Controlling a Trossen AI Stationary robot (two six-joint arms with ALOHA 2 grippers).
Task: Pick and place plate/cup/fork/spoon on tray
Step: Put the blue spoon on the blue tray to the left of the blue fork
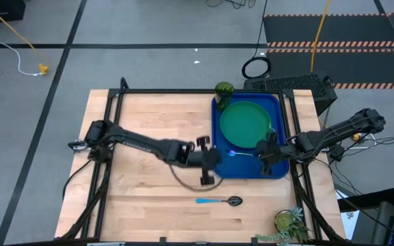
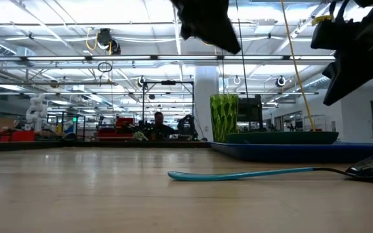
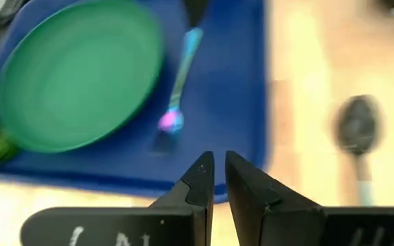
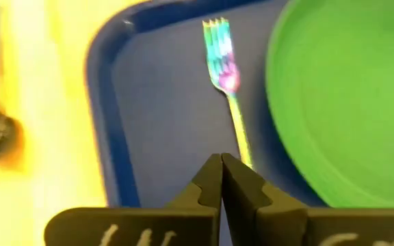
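The blue tray [image 1: 224, 147] lies at the table's right, with the green plate [image 1: 246, 124] flat on it. The olive cup [image 1: 224, 89] stands upright at the tray's far left corner. My right gripper [image 1: 269, 152] is over the tray's near part, shut and empty above the fork [image 4: 223, 65]. My left gripper [image 1: 207, 164] hovers by the tray's near left corner, its fingers [image 3: 219, 174] a narrow gap apart and empty. The spoon [image 1: 219, 201] lies flat on the wood near the table's front, with its dark bowl [image 3: 358, 126] toward the right. My right gripper hovers over the fork's light blue handle [image 4: 241, 147] toward its free end, and the fingers hide the end itself. The tines [image 3: 169, 123] point toward the table's left and rest on the tray floor.
A small potted plant [image 1: 289, 222] stands at the table's near right corner. A black cable loop [image 1: 183, 179] hangs under my left arm. Bare wood [image 1: 142, 198] lies left of the tray. A black device [image 1: 293, 85] sits behind the tray's far right.
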